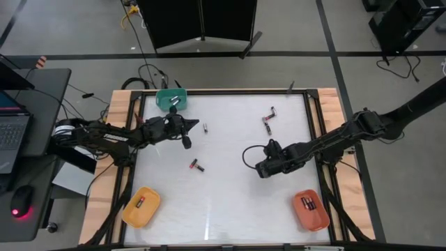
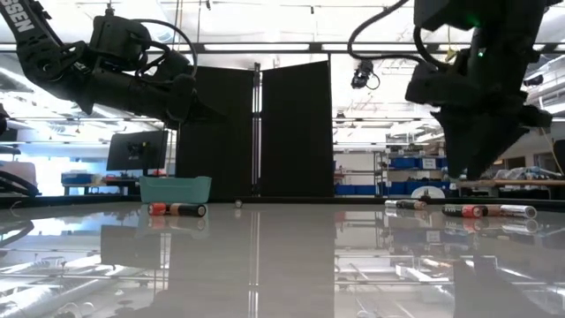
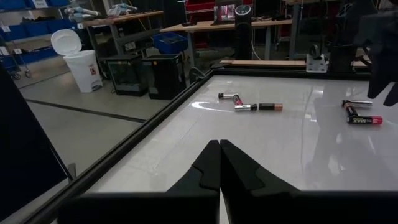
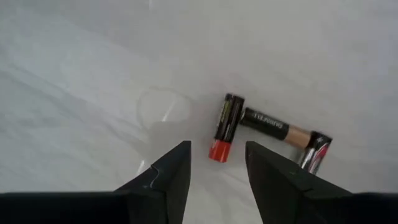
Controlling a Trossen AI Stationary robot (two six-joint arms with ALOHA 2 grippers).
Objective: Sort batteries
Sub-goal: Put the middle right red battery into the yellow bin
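Right under the right gripper (image 1: 262,168), whose fingers stand apart with nothing between them, a black battery with a red end (image 4: 225,124) lies flat on the white table (image 1: 230,202), just ahead of the fingertips and touching, or nearly touching, a copper-ended battery (image 4: 273,126). Looks to me like the pick-up step, so the next move needs a straight drop with the fingers straddling only the red-ended one and not bumping its neighbour. Farther off, the left gripper (image 3: 219,144) hangs pinched closed and empty near the green tray (image 1: 171,97).
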